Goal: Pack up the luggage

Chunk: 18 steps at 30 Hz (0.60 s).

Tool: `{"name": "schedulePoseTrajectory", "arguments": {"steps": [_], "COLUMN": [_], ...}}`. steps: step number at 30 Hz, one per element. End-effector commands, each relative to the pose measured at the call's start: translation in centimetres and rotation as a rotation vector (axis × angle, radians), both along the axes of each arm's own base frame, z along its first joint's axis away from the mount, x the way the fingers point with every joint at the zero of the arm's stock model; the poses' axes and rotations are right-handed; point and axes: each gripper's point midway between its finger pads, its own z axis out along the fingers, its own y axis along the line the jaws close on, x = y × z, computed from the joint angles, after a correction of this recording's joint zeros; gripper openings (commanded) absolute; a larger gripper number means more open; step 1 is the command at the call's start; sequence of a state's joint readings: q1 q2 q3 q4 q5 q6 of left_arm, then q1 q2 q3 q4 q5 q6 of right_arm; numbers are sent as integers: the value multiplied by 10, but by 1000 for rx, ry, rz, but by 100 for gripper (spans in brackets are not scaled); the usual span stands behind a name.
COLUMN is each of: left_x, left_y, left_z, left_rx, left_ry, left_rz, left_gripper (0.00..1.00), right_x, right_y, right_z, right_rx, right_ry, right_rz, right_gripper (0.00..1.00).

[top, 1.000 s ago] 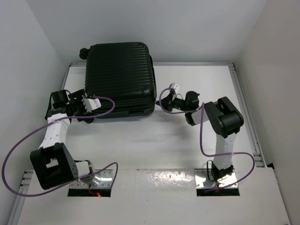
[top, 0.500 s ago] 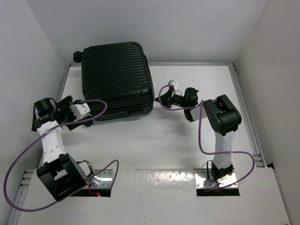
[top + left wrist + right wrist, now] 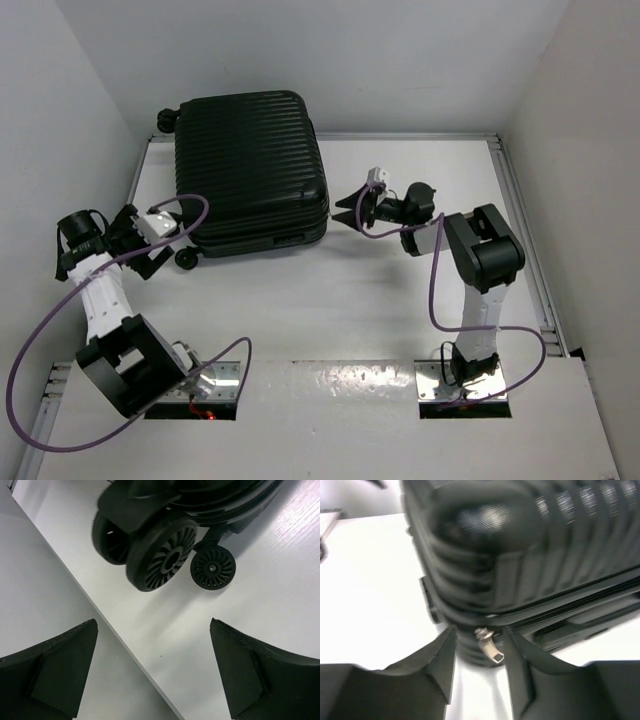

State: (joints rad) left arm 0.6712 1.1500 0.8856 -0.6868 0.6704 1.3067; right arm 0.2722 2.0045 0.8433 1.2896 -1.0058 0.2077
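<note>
At luggage (image 3: 250,165) corner, zipper pull (image 3: 492,652) blurred between parted right gripper (image 3: 479,631); left gripper (image 3: 152,624) apart.

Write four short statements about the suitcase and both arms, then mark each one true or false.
1. The luggage lies closed on the table. True.
2. The left gripper is clamped on a wheel. False: it is open and clear of the wheels.
3. A zipper pull shows between the fingers of the right gripper. True.
4. The luggage stands upright on its wheels. False: it lies flat on its broad side, with the ribbed shell facing up.
</note>
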Motion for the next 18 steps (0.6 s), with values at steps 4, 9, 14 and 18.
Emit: {"name": "schedulePoseTrajectory", "arguments": {"steps": [4,9,14,18], "left_x": [14,21,22,19], "left_y": [-3,-6,-8,-10], "left_z": [34,41,56,69], "left_rx": [-92,-276,-286,-258], "left_ry": [-51,-3,-69,-125], "left_rz": [85,249,322,348], "left_gripper": [99,99,99,99], "right_x": [-26,-29,-25,-34], "right_y": [-30,-35,-29,-24], "right_z": [56,52,24,14], "right_rx": [21,61,-41,-86], "right_ry": [-303,-122,160,156], "right_rz": [173,131,14,-55], "right_gripper": [52,53,37,36]}}
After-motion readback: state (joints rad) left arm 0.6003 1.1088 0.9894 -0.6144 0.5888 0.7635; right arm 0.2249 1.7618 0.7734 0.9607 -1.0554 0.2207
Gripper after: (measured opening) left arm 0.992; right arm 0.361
